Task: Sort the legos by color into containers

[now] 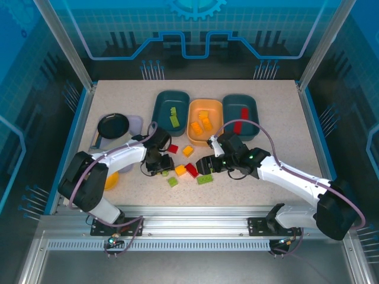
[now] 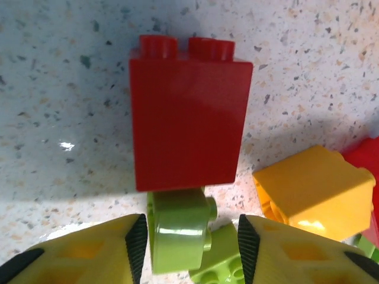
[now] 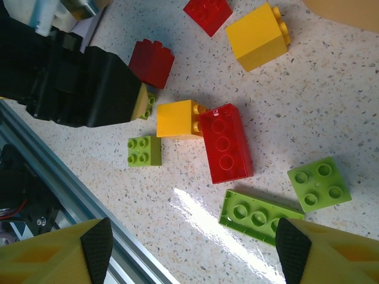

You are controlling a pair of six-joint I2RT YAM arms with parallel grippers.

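Observation:
My left gripper is low on the table, closing on a lime green lego that sits between the pads. Just beyond that lego stands a red lego, with an orange-yellow lego to its right. My right gripper hangs open over more loose legos: a long red one, a flat green plate, a small green one and a yellow one. At the back stand the containers: a teal tray with a green lego, an orange tray with orange legos, and a teal tray with red legos.
A small black pan and a pale dish sit at the back left. A yellow object lies by the left arm's base. The aluminium rail runs along the near table edge, close to the green legos.

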